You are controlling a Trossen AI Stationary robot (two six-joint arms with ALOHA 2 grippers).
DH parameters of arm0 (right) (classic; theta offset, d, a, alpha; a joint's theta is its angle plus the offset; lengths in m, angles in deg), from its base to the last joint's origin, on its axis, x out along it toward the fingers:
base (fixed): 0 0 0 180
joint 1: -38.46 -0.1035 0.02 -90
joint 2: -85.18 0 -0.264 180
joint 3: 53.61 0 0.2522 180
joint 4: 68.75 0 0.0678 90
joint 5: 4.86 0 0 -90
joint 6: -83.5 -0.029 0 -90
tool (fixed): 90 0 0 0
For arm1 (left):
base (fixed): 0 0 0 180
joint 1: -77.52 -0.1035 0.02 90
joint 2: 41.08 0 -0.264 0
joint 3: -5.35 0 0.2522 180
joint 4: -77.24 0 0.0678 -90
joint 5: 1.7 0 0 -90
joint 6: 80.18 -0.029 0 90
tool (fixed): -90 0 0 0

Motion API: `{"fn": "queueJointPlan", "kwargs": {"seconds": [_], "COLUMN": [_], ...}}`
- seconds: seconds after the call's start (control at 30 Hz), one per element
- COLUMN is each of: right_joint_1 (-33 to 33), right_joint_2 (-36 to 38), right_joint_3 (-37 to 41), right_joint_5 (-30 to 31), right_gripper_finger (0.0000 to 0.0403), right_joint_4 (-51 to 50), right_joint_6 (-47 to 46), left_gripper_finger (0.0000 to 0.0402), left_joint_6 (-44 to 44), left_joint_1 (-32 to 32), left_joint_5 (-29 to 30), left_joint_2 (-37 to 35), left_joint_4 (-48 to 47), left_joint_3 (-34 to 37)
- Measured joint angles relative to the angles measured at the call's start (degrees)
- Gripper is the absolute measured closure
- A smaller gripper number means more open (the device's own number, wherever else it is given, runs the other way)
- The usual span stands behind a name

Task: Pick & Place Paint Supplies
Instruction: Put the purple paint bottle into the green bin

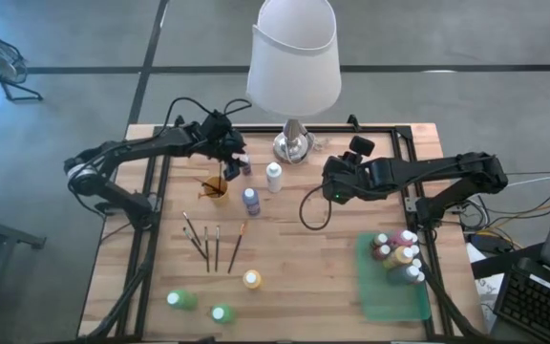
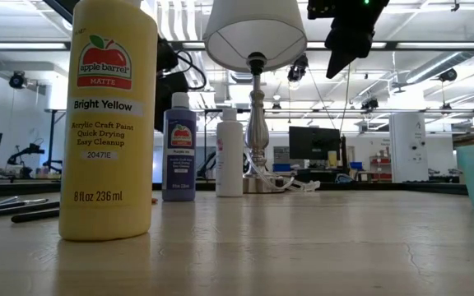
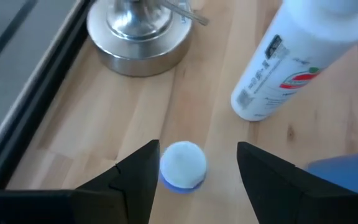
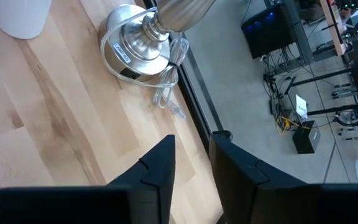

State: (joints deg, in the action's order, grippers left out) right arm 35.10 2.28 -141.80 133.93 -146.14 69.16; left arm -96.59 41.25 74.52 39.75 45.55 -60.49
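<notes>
The small blue plastic paint bottle with a round white cap point(image 3: 183, 164), upright on the wooden tabletop point(image 1: 294, 248) near the lamp's silver base point(image 3: 140, 34), looks light, rigid and slippery, best pinched around its body, and sits directly beneath the left end effector point(image 3: 194, 171), between its wide-spread, empty fingers.

The surface point(image 1: 294, 258) is made of pale butcher-block wood with a smooth, matt finish. The lamp base point(image 3: 138, 31) is formed of polished metal, brightly reflective. The white bottle point(image 3: 297, 56) is moulded in smooth plastic and carries a printed label. The left claw fingers point(image 3: 135, 180) are finished in matt black plastic.
</notes>
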Motion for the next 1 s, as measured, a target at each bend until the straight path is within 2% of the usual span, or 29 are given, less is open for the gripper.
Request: {"fn": "queueJointPlan", "kwargs": {"seconds": [0.17,0.33,0.77,1.0], "right_joint_1": [0.0,0.0,0.0,0.0], "right_joint_2": [0.0,0.0,0.0,0.0], "right_joint_3": [0.0,0.0,0.0,0.0], "right_joint_5": [-1.2,-1.3,-1.3,-1.3], "right_gripper_finger": [0.0295,0.0296,0.0336,0.0333], "right_joint_4": [0.0,0.0,0.1,0.1], "right_joint_6": [0.0,0.0,0.0,0.0], "left_gripper_finger": [0.0181,0.0181,0.0181,0.0181], "left_joint_6": [0.0,-0.1,0.0,0.2], "left_joint_1": [0.0,0.1,0.1,0.1], "left_joint_5": [5.0,4.7,4.6,4.1], "left_joint_2": [0.0,0.0,3.2,5.4], "left_joint_4": [-0.2,-0.1,2.7,3.5], "left_joint_3": [-0.1,0.0,0.8,0.7]}}
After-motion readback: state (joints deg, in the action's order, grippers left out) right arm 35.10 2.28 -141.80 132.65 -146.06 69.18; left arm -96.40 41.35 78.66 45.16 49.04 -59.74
